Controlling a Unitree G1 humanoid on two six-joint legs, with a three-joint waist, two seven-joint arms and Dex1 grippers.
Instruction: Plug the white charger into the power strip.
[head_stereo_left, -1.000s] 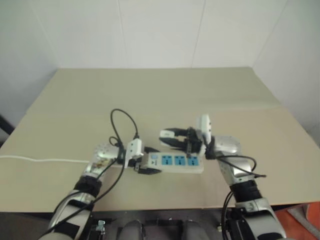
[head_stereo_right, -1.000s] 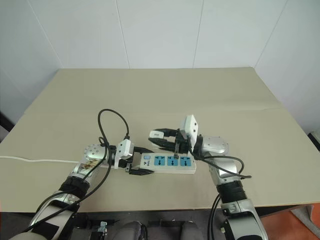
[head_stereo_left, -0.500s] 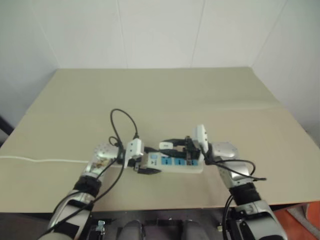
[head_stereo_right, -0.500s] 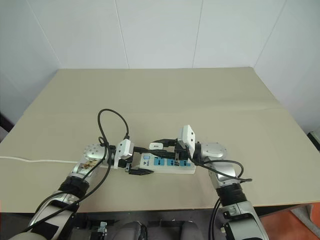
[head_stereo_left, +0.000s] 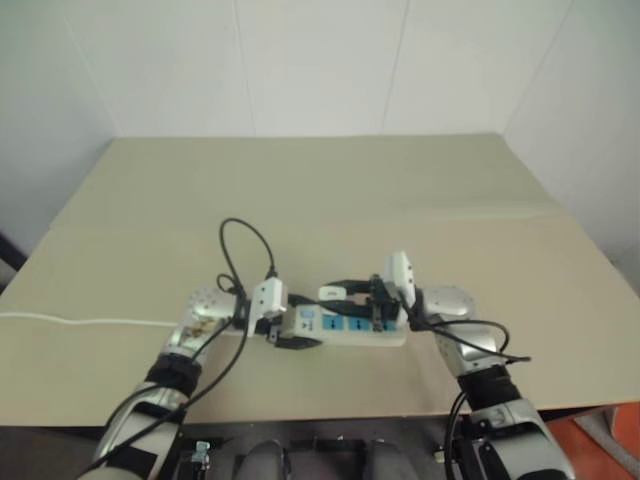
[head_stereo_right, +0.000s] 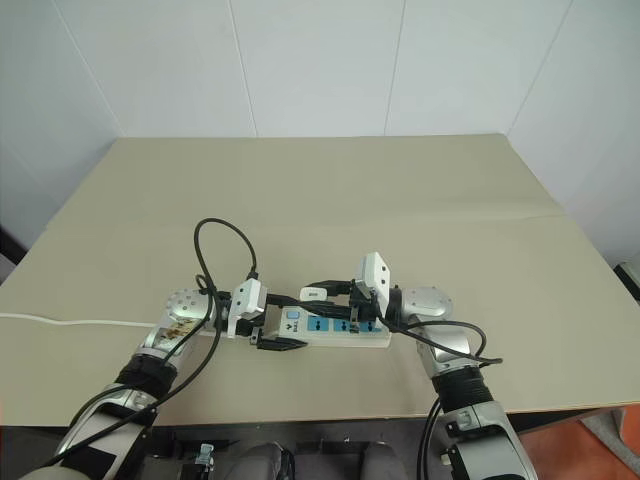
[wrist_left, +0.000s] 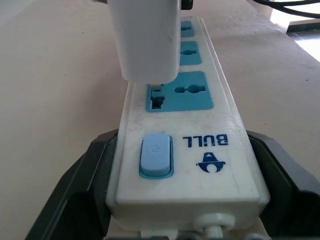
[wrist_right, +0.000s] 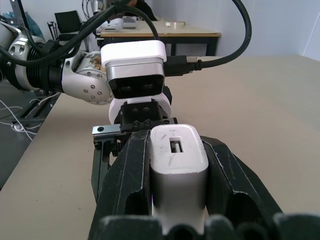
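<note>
The small white rounded-cube charger (wrist_right: 178, 165) sits pinched between the right gripper (head_stereo_right: 335, 299)'s two black fingers (wrist_right: 131, 175), w/ its flat port face toward the right wrist cam. In the left wrist view its lower end hangs directly over the power strip's blue socket face nearest the switch, approx. touching; whether the prongs are in the slots can't be told.

The long white power strip w/ three blue socket faces (wrist_left: 186, 145) lies flat on the beige surface (head_stereo_left: 330, 190), long axis running from the left gripper (head_stereo_left: 283, 322) toward the right arm. The left fingers (wrist_left: 85, 185) are spread wide, one on each side of the strip's switch end, bracing it.

Key relation: charger above the strip, so the coming move is judged a straight push down along the prong axis. Right arm does it; left only steadies. Risk: prongs misaligned w/ slots.
</note>
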